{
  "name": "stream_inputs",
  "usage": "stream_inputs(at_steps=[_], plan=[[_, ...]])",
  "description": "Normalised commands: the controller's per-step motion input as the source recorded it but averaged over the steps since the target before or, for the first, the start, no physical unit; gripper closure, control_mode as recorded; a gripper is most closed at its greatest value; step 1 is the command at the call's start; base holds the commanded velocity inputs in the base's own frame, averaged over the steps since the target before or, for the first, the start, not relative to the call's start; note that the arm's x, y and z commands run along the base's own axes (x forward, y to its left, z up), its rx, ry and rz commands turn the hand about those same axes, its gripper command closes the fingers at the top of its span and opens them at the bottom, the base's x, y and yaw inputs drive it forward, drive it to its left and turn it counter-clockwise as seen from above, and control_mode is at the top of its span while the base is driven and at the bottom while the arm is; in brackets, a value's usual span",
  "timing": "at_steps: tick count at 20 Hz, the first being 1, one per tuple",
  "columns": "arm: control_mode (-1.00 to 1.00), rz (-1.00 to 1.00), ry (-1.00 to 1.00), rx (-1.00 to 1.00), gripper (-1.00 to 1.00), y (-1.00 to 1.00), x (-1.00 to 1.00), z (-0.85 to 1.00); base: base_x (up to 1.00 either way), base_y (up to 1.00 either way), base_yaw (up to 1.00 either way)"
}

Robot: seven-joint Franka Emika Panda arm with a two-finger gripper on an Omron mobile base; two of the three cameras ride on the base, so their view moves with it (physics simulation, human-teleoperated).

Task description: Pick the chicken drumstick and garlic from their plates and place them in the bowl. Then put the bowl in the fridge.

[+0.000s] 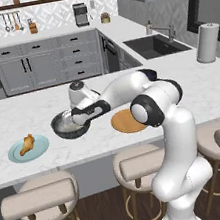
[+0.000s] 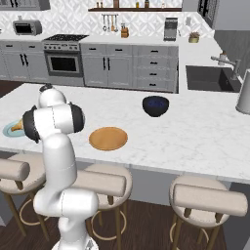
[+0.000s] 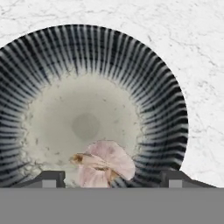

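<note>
My gripper (image 3: 109, 178) hangs over the bowl (image 3: 144, 78), its two fingertips (image 3: 51, 178) spread wide apart with the garlic (image 3: 107, 162) lying between them on the bowl's pale floor, touching neither; from the left base view the bowl (image 1: 59, 126) sits on the white counter (image 1: 21, 114) under my hand; the drumstick (image 1: 27, 144) lies on the blue-green plate (image 1: 40, 150) to the bowl's left, well apart; the wooden plate (image 1: 123, 122) rests bare just beside the bowl on its right.
</note>
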Motion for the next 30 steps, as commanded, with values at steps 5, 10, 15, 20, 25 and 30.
stream_inputs(at_steps=[5,10,15,20,25,30], plan=[[-1.00,-0.01,0.00,0.00,-1.00,-0.06,0.00,0.30,0.00,0.00,0.00],[-1.00,-0.15,0.00,0.02,-1.00,-0.85,-0.30,0.43,0.00,0.00,0.00],[-1.00,-0.22,-0.01,0.00,-1.00,-1.00,-0.67,0.55,0.00,0.00,0.00],[-1.00,-0.22,-0.08,0.00,-1.00,-1.00,-0.87,0.54,0.00,0.00,0.00],[-1.00,-0.14,-0.15,0.03,-1.00,-1.00,-0.90,0.45,0.00,0.00,0.00],[-1.00,-0.05,0.11,0.20,-1.00,-0.78,-1.00,0.53,0.00,0.00,0.00]])
